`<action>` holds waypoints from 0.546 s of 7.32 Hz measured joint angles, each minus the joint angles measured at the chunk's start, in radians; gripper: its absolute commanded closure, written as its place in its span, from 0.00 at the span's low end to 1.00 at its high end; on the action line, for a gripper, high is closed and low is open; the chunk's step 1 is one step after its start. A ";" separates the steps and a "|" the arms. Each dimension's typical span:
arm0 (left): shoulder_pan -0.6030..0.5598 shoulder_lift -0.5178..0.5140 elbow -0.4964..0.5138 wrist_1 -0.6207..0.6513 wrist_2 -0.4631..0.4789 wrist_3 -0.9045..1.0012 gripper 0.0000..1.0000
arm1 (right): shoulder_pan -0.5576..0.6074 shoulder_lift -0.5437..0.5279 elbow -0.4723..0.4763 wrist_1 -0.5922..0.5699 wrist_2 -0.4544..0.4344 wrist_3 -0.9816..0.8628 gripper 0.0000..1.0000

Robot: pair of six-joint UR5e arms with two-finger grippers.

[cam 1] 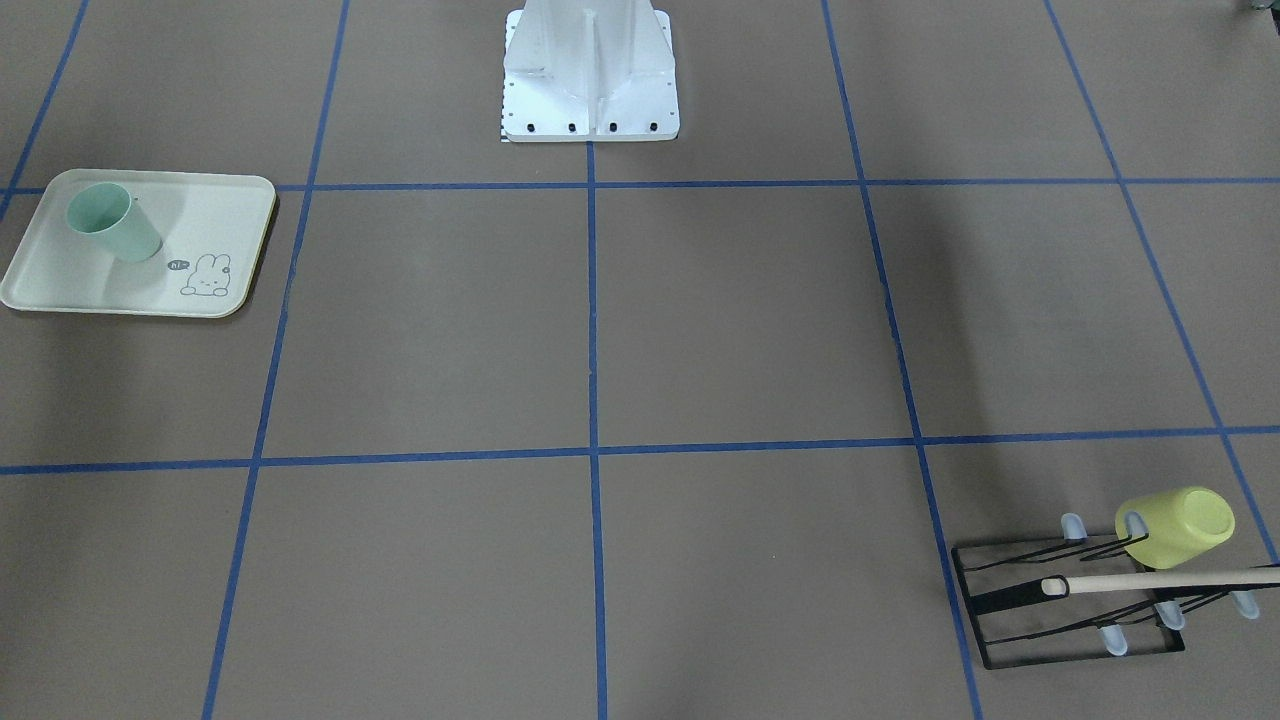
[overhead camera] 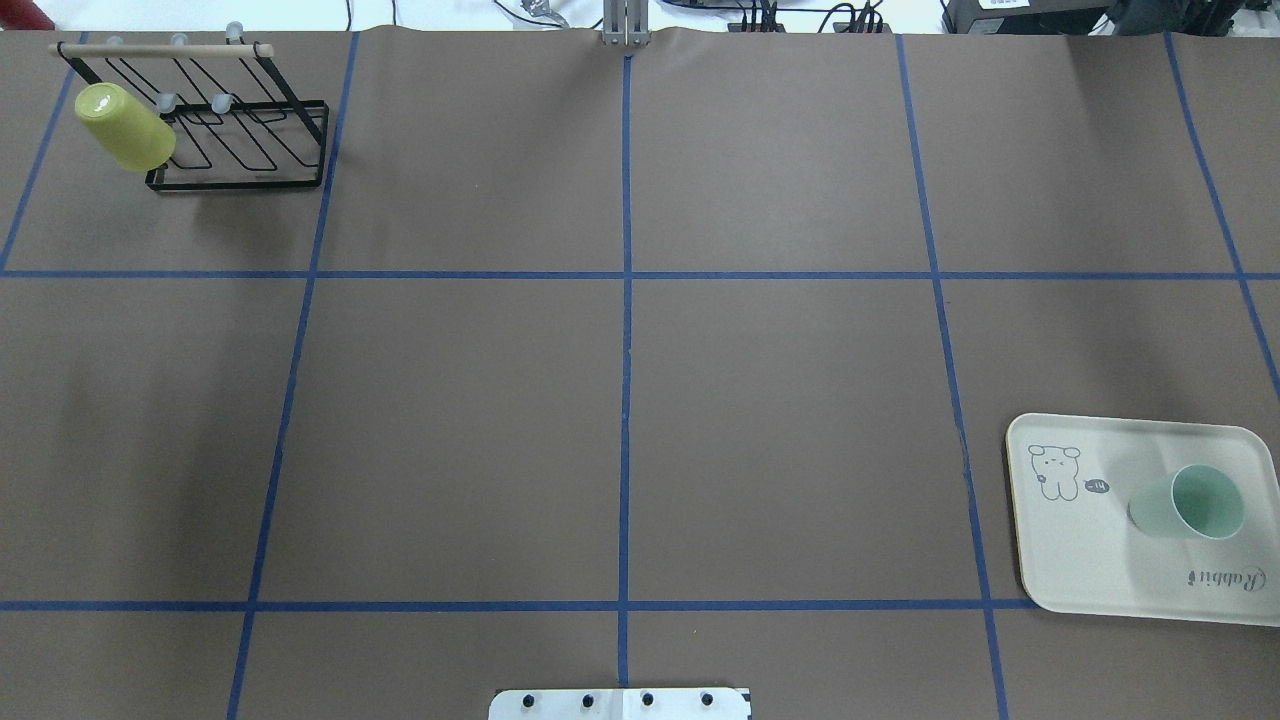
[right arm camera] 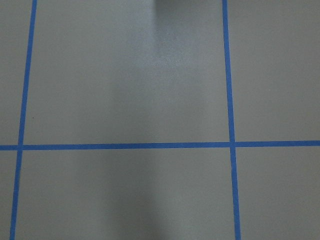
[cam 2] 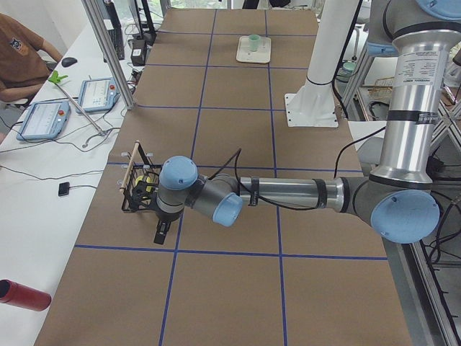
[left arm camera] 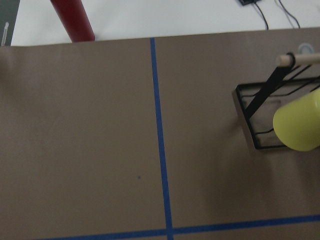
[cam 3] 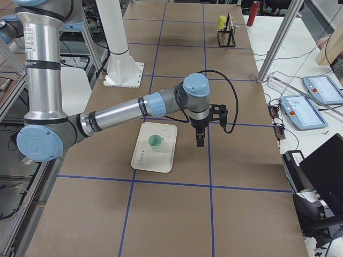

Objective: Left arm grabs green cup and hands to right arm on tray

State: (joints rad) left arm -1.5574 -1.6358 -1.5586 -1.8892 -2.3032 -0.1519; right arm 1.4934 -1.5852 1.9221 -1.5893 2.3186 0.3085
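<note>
Base plate [overhead camera: 620, 703] is nearest in the overhead view, and neither arm shows in that view.

Next out, on the robot's right, the tray [overhead camera: 1090, 575] lies flat on the table [overhead camera: 780, 400]. The green cup [overhead camera: 1190, 503] stands upright on it, mouth up, on the half away from the rabbit drawing [overhead camera: 1052, 470]. Nothing touches the cup.

The right arm [cam 3: 123, 112] reaches out well above the table. The right gripper [cam 3: 199, 140] points down over bare paper just beside the tray, apart from the cup. Only a side view catches it, and its wrist camera shows just tape lines [right arm camera: 125, 146], so you can't tell whether the fingers are spread or closed.

In the far corner on the robot's left, a black wire rack [overhead camera: 240, 184] has the yellow cup [overhead camera: 124, 126] hung on a prong. The left arm [cam 2: 288, 193] stretches that way and the left gripper [cam 2: 161, 233] hangs near the rack. I can't make out any contact. Its finger state can't be told either.

My read is that a cup standing on the tray means grab, hand-over and placing are done. What's left for you is to retract both arms. Keep the right one up while swinging it, so it doesn't clip the tray rim or tip the cup. Keep the left one off the rack.
</note>
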 measured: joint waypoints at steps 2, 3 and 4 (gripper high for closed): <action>-0.002 0.044 -0.144 0.310 0.001 0.140 0.01 | 0.000 0.000 -0.004 -0.036 0.002 -0.003 0.00; -0.001 0.095 -0.214 0.389 -0.004 0.167 0.01 | -0.001 -0.001 -0.004 -0.067 0.002 -0.013 0.00; 0.000 0.134 -0.254 0.423 -0.018 0.177 0.01 | -0.002 -0.003 -0.008 -0.095 0.002 -0.026 0.00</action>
State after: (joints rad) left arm -1.5572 -1.5013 -1.8122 -1.4667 -2.3210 0.0251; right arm 1.4917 -1.5887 1.9145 -1.6845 2.3209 0.2828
